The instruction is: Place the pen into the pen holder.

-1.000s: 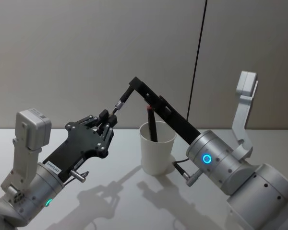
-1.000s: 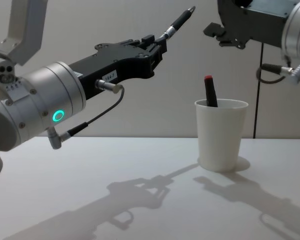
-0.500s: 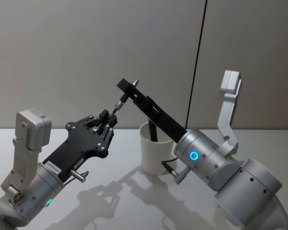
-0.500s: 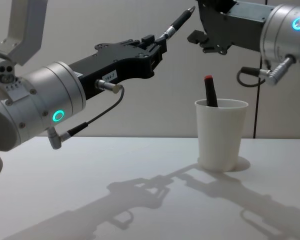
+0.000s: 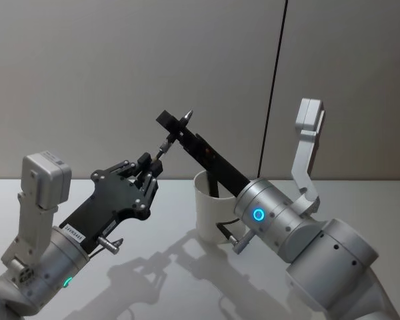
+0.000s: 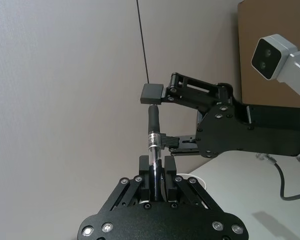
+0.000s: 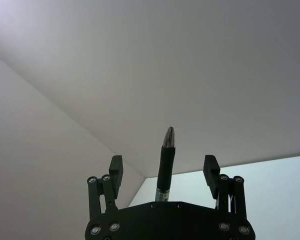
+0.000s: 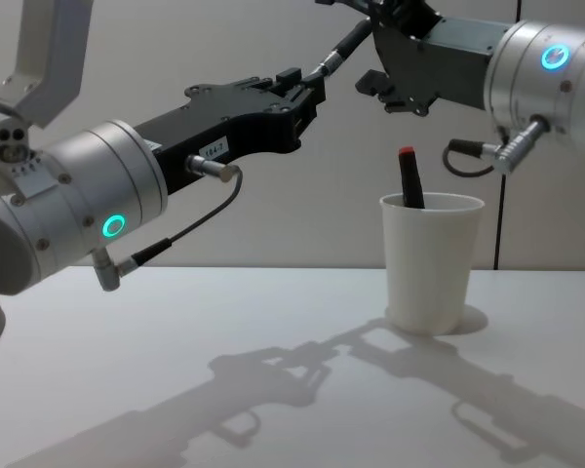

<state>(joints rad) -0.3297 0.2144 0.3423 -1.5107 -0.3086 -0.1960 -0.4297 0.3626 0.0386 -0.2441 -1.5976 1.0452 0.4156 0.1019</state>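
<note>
In the chest view, at the left of the frame, the left gripper (image 8: 307, 93) reaches up and to the right from its silver wrist, its fingers clamped together on the lower barrel of a black pen (image 8: 345, 44), so the pen juts out at a slant with its tip toward the upper middle of the frame; held by the tail end like this, most of the barrel is left free for another grasp. At the upper right, the right gripper (image 8: 375, 44) reaches in from the other side, its fingers spread apart and standing on either side of the pen's free end without yet pressing it, which reads as a hand-over between the arms rather than a direct drop. The right wrist view bears this out: the pen's pointed tip (image 7: 168, 137) rises in the middle of the frame between the two open fingers (image 7: 115, 167). Below the right gripper, at the lower right of the chest frame, the pen holder (image 8: 431, 261), a white paper cup, stands upright on the white table (image 8: 175, 341), with a dark marker (image 8: 409, 177) with a red cap already leaning inside; the black pen is well above it and to its left
</note>
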